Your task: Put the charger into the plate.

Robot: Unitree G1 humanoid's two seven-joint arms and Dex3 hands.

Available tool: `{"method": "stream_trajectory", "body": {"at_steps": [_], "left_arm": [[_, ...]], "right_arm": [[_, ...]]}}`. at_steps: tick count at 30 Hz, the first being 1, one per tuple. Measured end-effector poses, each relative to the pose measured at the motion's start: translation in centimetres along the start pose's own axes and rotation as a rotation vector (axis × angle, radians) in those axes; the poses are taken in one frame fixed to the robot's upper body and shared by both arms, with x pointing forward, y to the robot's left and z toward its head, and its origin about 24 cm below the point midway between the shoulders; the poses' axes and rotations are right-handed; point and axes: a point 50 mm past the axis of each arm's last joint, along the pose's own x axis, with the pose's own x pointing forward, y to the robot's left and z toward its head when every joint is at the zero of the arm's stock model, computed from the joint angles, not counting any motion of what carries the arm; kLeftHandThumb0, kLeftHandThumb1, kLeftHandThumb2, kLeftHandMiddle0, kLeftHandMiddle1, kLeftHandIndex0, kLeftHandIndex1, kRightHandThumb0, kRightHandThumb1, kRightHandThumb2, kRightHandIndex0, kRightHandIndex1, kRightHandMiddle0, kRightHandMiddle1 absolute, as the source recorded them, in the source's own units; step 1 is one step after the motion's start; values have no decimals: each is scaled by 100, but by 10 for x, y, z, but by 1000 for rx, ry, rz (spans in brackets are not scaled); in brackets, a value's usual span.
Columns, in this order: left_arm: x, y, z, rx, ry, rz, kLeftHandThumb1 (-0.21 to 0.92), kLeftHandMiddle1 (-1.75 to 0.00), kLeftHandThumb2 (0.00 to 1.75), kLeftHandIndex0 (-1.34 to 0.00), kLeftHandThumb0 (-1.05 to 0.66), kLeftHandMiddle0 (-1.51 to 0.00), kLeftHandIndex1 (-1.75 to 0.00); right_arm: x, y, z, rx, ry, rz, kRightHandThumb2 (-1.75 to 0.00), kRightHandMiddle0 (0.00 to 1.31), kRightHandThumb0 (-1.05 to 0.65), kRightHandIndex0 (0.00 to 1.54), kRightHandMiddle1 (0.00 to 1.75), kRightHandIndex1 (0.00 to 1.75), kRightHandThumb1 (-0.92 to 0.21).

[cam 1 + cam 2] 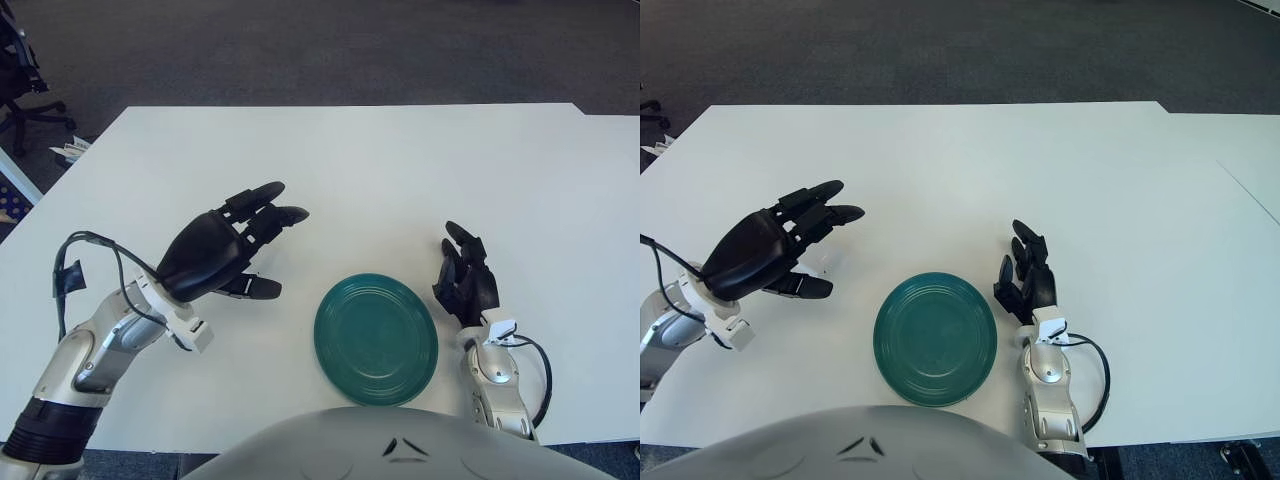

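Your left hand (222, 252) is hovering with its back turned up, the fingers (268, 193) reaching forward and to the right, spread loosely and holding nothing. The thumb is pointing right beneath the palm. Your left forearm (95, 355) is angling in from the lower left corner, with a black cable (88, 240) looping up behind the wrist. Your right hand (1026, 280) is showing low on the right side, its fingers pointing forward and slightly left, relaxed and gripping nothing. The silver right forearm (1048, 395) is running straight back toward your body, and a black wire (1098, 372) is curling out beside its wrist.
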Motion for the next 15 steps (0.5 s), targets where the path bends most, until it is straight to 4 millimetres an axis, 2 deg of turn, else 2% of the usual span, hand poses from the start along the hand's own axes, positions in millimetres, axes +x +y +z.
{"method": "stream_trajectory", "body": {"at_steps": [6, 12, 15], "left_arm": [[6, 2, -19, -30, 2, 20, 92, -2, 49, -6, -98, -41, -84], [13, -12, -46, 26, 0, -59, 92, 0, 48, -4, -102, -39, -84], [14, -18, -53, 60, -17, -127, 92, 0, 49, -2, -104, -37, -83]], "right_arm": [[2, 0, 0, -4, -3, -4, -85, 0, -71, 21, 64, 0, -92], [4, 1, 0, -3, -7, -1, -85, 0, -71, 21, 65, 0, -92], [5, 1, 1, -2, -11, 0, -85, 0, -71, 21, 65, 0, -92]]}}
